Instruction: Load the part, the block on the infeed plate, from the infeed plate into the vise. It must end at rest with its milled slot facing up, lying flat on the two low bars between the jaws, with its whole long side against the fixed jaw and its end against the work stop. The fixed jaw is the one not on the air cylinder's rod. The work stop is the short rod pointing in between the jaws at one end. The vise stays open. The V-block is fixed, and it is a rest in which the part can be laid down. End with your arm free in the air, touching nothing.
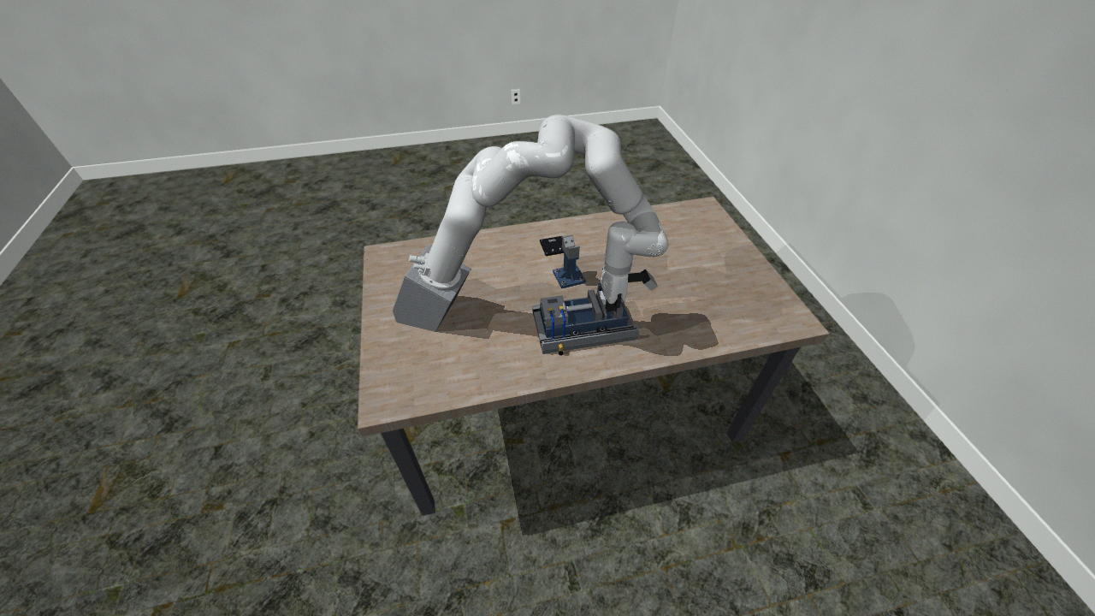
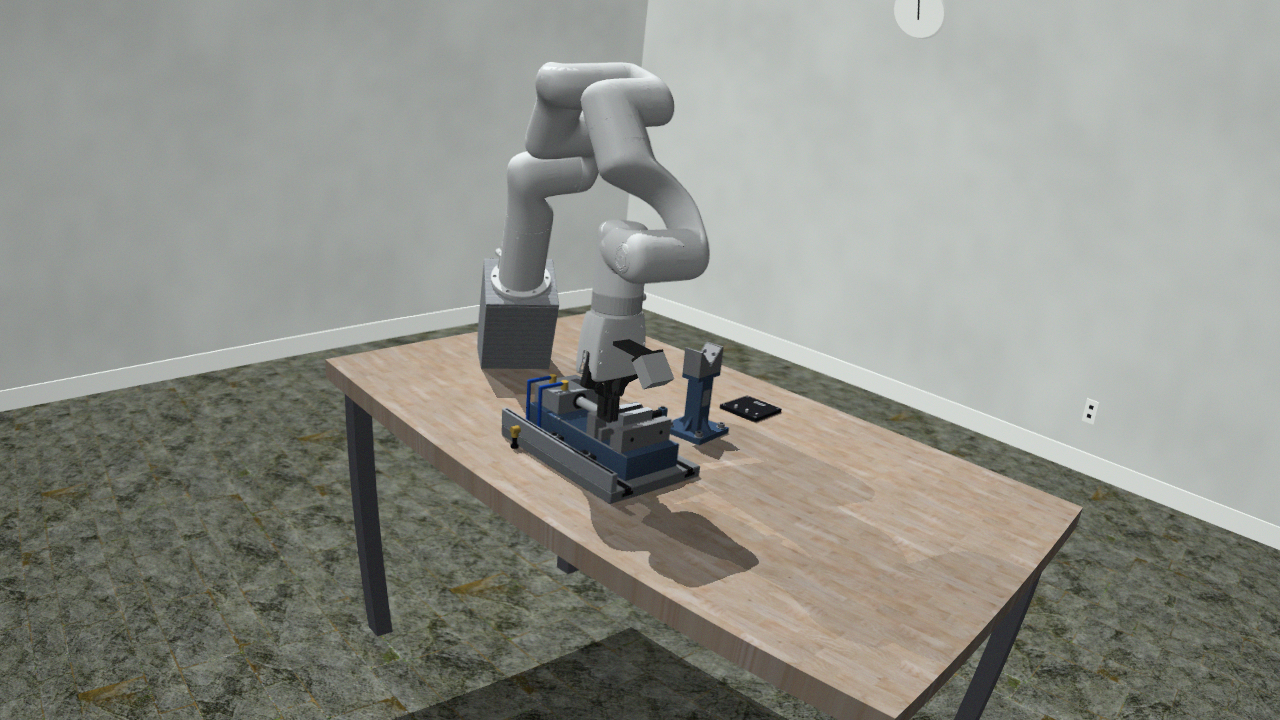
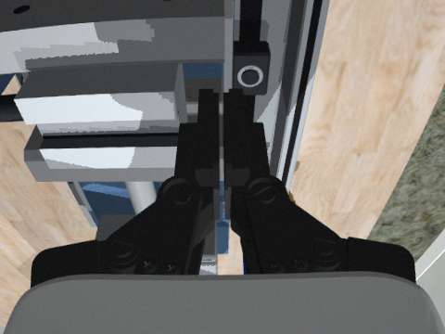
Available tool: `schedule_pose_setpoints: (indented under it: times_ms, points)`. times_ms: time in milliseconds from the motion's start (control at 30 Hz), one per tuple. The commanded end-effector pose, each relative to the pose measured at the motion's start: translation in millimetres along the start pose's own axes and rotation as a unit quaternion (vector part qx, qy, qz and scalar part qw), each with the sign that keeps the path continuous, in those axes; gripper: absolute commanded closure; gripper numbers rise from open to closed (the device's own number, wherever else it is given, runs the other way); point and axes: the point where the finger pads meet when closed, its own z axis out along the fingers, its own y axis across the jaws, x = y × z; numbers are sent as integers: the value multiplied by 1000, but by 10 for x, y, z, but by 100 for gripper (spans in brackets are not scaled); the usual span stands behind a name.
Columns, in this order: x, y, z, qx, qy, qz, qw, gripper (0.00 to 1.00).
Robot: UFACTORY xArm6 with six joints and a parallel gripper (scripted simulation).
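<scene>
In the wrist view the grey part lies lengthwise between the vise jaws, left of my fingertips. A dark line runs along it; I cannot tell whether that is its slot or a gap. My gripper is shut on nothing and reaches down into the vise. It stands at the part's right end, beside the black work stop block. I cannot tell whether the fingers touch the part. The black infeed plate is bare.
The blue V-block stand rises just behind the vise, with nothing in its top. The air cylinder with blue hoses sits at the vise's other end. The arm's grey base block stands at the table's left.
</scene>
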Motion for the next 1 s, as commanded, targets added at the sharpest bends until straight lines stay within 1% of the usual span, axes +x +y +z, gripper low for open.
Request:
schedule_pose_setpoints:
  times_ms: [0, 967]
  points:
    - [12, 2, -11, 0, 2, 0, 1000, 100]
    - [12, -41, -11, 0, 2, 0, 1000, 100]
